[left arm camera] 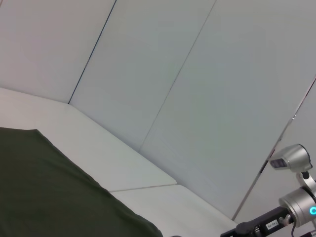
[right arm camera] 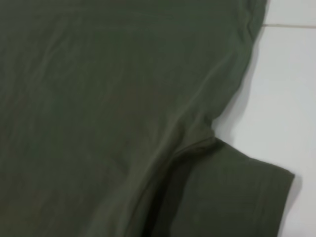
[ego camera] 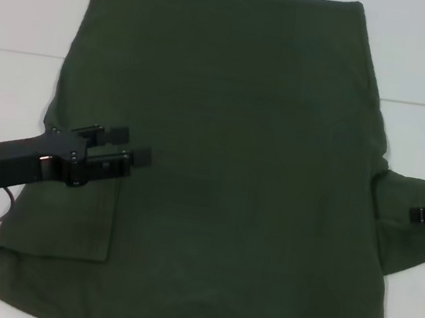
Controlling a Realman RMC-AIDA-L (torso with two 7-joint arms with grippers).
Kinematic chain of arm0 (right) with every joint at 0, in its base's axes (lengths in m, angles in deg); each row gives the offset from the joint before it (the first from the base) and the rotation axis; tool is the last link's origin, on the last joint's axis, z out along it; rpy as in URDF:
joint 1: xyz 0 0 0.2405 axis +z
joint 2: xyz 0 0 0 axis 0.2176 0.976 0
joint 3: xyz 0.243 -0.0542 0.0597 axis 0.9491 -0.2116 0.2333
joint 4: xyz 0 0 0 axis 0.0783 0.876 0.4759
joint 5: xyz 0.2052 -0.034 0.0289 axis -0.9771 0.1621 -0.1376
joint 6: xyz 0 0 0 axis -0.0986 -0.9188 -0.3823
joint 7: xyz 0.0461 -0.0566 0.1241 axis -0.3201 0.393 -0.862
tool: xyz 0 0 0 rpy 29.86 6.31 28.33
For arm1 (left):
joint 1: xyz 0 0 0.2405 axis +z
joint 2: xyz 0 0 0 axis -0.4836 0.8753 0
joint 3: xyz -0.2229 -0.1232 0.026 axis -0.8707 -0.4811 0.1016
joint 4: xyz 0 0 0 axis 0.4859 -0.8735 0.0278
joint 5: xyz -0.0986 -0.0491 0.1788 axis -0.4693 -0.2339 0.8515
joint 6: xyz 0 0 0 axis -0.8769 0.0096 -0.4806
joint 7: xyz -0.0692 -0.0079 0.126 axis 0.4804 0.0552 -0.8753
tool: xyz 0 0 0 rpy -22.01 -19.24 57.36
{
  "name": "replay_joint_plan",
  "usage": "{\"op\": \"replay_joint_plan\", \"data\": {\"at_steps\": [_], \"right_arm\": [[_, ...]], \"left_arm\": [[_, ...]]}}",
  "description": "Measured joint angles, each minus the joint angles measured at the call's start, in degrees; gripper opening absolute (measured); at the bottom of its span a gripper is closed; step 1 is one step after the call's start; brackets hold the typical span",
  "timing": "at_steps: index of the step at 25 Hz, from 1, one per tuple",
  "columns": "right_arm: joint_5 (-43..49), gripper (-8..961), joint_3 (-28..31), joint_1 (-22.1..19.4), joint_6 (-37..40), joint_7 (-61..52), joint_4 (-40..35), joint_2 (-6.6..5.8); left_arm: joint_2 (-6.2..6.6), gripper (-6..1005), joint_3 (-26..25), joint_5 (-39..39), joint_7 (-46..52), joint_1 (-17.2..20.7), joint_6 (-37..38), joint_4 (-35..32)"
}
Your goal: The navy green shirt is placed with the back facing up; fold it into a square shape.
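One navy green shirt (ego camera: 237,154) lies lengthwise, hem farthest away.

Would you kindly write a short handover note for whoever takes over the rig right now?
Left claw: open, over the shirt's left side, holding nothing.
Right claw: at the right edge of the head view, over the right sleeve; I cannot tell if it is open.
Navy green shirt: flat on the white table, plain side up.
Done: left sleeve folded in onto the body.
Left: fold the right sleeve in, then fold the body into a square.
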Motion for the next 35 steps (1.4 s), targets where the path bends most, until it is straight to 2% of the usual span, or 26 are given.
{"op": "replay_joint_plan", "data": {"at_steps": [8, 13, 18, 22, 27, 35], "right_arm": [[0.4, 898, -0.7, 1.4, 0.1, -0.1, 3.4, 0.07], [2.4, 897, -0.7, 0.4, 4.9, -4.9, -1.0, -0.11], [3.0, 896, -0.2, -1.1, 7.2, -6.5, -5.8, 0.75], [3.1, 896, -0.5, -0.6, 5.2, -6.0, -4.2, 0.91], [3.6, 895, -0.7, -0.1, 2.7, -6.2, -4.2, 1.70], [3.8, 893, -0.8, 0.6, 2.6, -6.4, -3.6, 2.69]], "left_arm": [[0.00, 798, 0.2, 0.0, 0.0, -0.2, -0.4, 0.1], [0.00, 798, 0.0, 0.0, 0.1, -0.2, -0.1, 0.1], [-0.09, 797, 0.1, -0.3, 0.1, -0.3, -0.1, 0.5], [-0.06, 797, 0.3, -0.7, 0.1, -0.5, -0.3, 1.0], [0.05, 797, -0.1, -0.8, 0.1, -0.5, -0.1, 1.0], [0.09, 797, -0.2, -1.4, 0.1, -0.2, -0.4, 1.4]]}}
